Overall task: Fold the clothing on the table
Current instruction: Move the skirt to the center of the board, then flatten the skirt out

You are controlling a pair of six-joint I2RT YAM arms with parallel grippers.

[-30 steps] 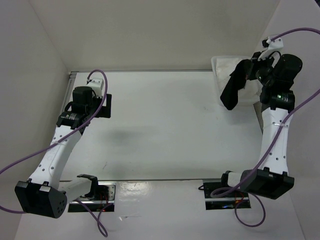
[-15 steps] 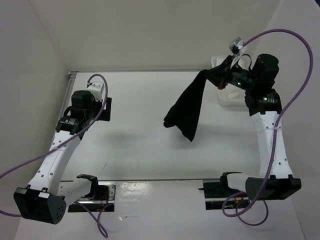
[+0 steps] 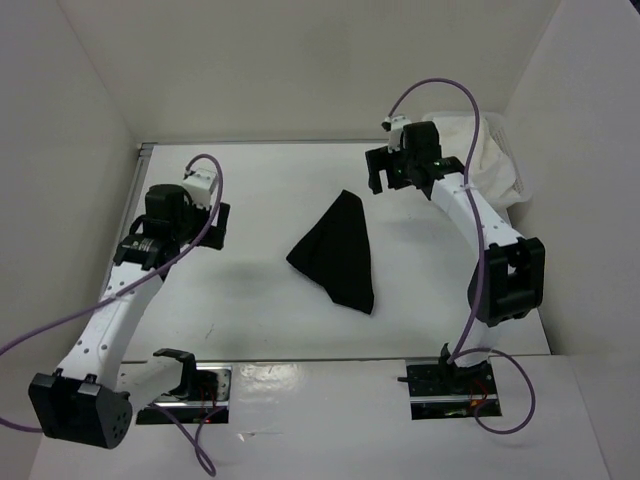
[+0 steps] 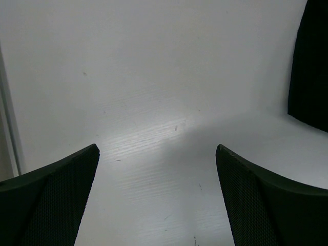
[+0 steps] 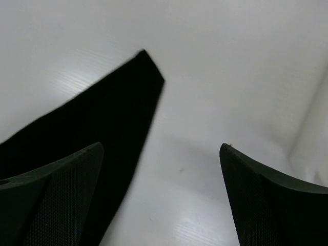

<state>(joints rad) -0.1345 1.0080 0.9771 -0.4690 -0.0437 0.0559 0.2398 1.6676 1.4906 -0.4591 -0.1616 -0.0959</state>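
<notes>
The black clothing (image 3: 335, 250) lies loose on the white table (image 3: 260, 180) as a rumpled, roughly triangular heap with its narrow tip toward the back. My right gripper (image 3: 384, 172) hovers open just behind and right of that tip, holding nothing. In the right wrist view the gripper (image 5: 160, 146) frames bare table, while the clothing (image 5: 102, 113) runs under the left finger. My left gripper (image 3: 214, 220) stands open to the left of the clothing, apart from it. From the left wrist camera, this gripper (image 4: 157, 148) is over bare table, with the clothing's edge (image 4: 312, 61) at the far right.
A white cloth (image 3: 485, 150) is heaped in a bin at the back right corner, behind the right arm. A metal rail (image 3: 142, 152) marks the table's left back corner. White walls close in on three sides.
My right arm swung the clothing from the back right bin toward the table's middle, then opened and let it go. The clothing now lies flat. The left arm barely moved.
</notes>
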